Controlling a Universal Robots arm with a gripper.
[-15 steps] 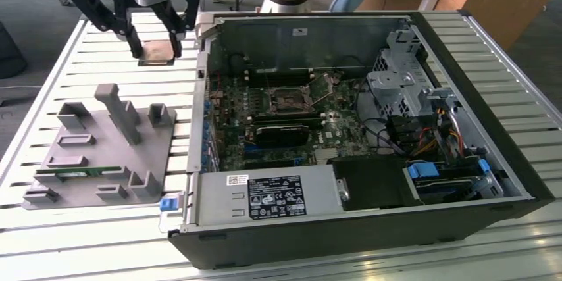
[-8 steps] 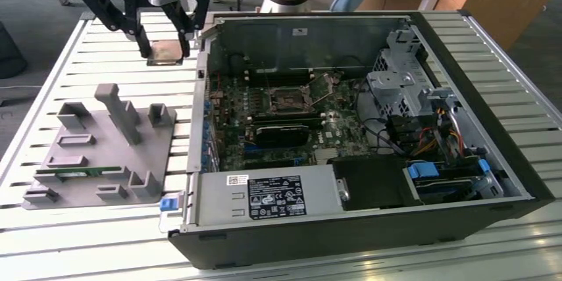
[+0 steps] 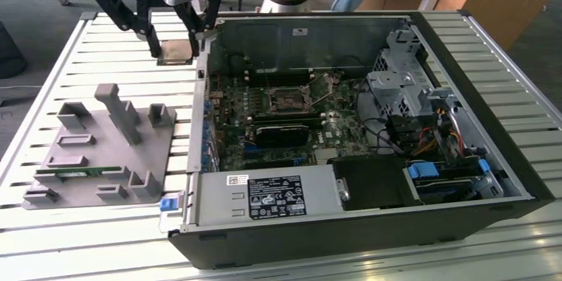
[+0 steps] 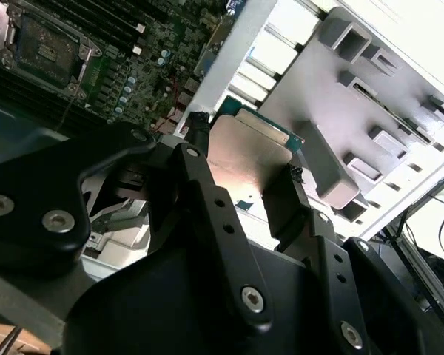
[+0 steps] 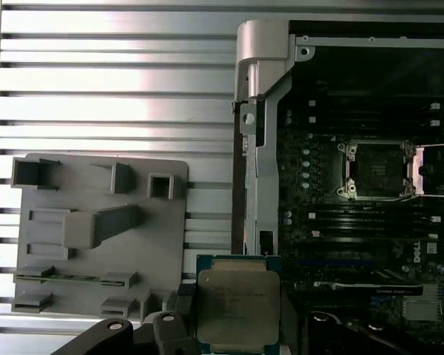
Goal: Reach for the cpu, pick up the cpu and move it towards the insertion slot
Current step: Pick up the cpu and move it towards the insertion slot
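Above the slatted table, just outside the open computer case on the exterior view's left, my pincer hangs with its fingers closed onto opposite edges of the cpu. I see the chip clear of the table, held flat between the black fingers; in both wrist views its metal top faces the camera.

Inside the case, the insertion slot sits on the green motherboard, its dark square well apart from the chip. I see nothing seated in it in the first wrist view.

On the table beside the case, the grey fixture carries a thin green memory stick in one of its recesses.

From the exterior view I also see the power supply and drive cages.
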